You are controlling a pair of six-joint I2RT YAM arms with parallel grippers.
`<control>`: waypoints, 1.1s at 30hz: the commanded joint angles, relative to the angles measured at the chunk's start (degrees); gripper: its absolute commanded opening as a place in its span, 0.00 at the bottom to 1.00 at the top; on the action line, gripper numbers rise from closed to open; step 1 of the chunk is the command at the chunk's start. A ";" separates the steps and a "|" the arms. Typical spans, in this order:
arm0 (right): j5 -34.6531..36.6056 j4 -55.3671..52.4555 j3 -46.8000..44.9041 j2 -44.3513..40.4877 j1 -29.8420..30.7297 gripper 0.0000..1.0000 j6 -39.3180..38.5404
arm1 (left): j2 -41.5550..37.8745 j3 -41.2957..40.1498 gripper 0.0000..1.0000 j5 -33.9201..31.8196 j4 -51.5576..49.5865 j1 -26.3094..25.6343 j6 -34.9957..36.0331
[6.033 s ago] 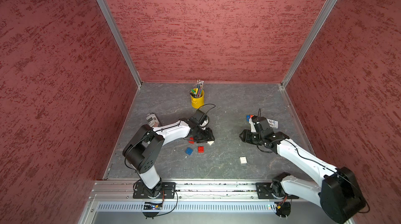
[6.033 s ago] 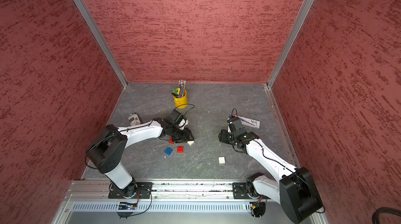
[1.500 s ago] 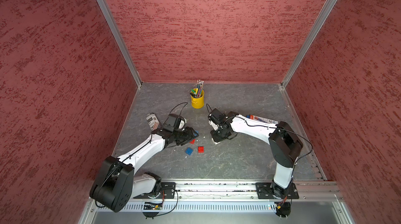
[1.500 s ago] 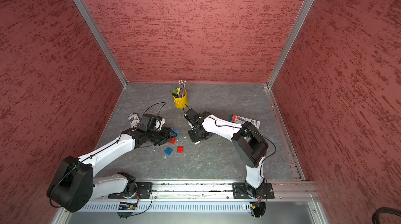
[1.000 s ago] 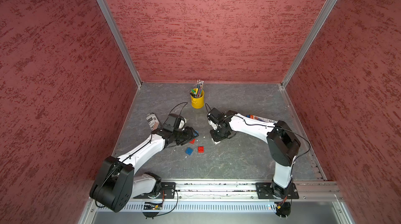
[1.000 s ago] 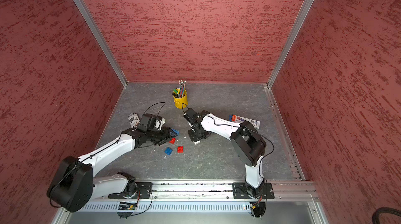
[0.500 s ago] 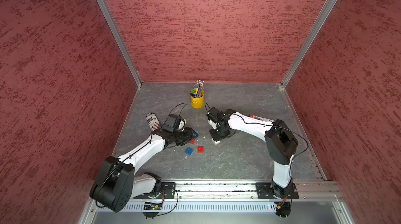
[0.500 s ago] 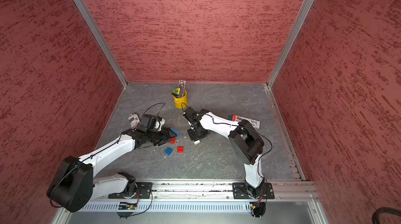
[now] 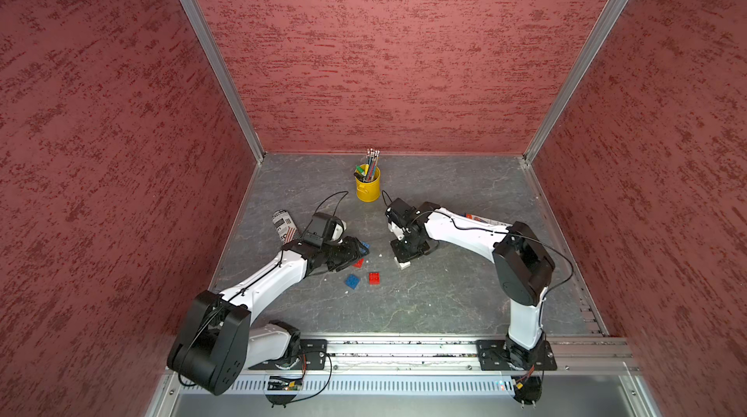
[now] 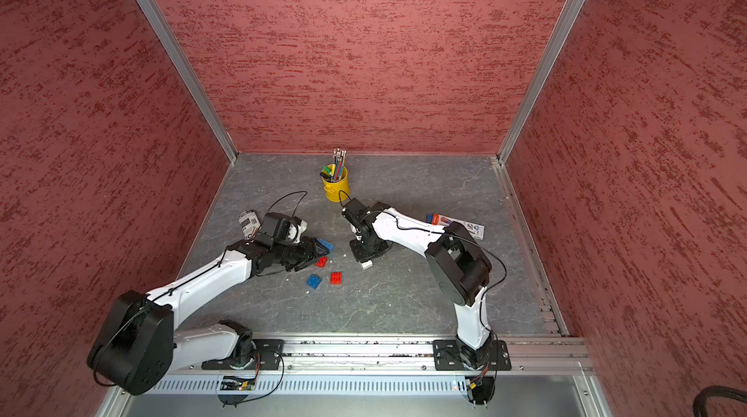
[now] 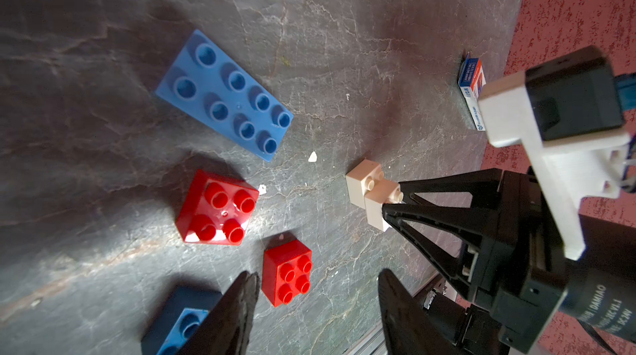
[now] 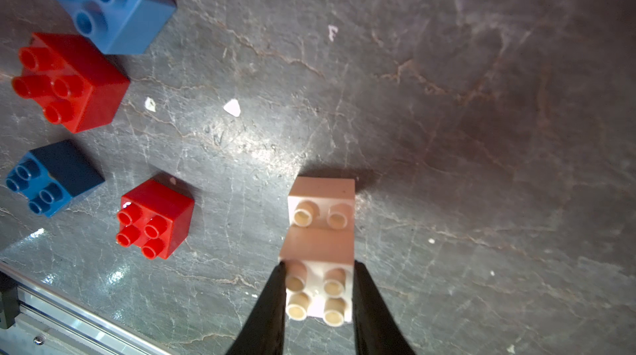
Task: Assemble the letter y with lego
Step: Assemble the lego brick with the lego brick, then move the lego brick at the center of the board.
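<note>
**Fingers (image 12: 268, 308) clenched on the white tail (image 12: 320, 233)**

We found the right gripper (image 12: 319, 269) clamped on the sides of the tail's upper brick, low in the centre of the right wrist frame. We judged the step to be seating that brick: press straight down, keep the half overlap, and avoid twisting the studs. The left gripper (image 11: 316, 276) stood parted and empty. The tail's long axis ran up the frame, its lower step pointing away from the fingers toward the top edge. The longer blue brick (image 12: 99, 2) and the other loose lego lay at the left edge, well apart.
</note>
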 commanded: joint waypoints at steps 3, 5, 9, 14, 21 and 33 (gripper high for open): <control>1.24 0.67 0.96 2.95 -0.64 0.37 0.87 | -0.91 -0.38 0.59 0.66 0.14 0.38 0.15; 1.24 0.56 1.76 2.28 -0.74 0.44 0.96 | -1.00 -0.31 0.59 0.66 -0.01 0.36 0.15; 1.68 0.24 2.44 1.24 -0.92 0.55 1.14 | -0.78 -0.02 0.59 0.66 -0.10 0.36 0.23; 1.85 0.46 1.66 0.80 -0.92 0.59 1.54 | -0.48 0.16 0.59 0.66 -0.09 0.36 0.15; 1.95 2.15 -0.36 1.07 -0.93 0.50 2.33 | -0.32 0.25 0.59 0.57 0.10 0.36 -0.20; 4.97 3.38 -1.04 2.16 -1.00 0.34 1.74 | -0.91 0.34 0.59 -0.13 -0.18 0.11 -0.69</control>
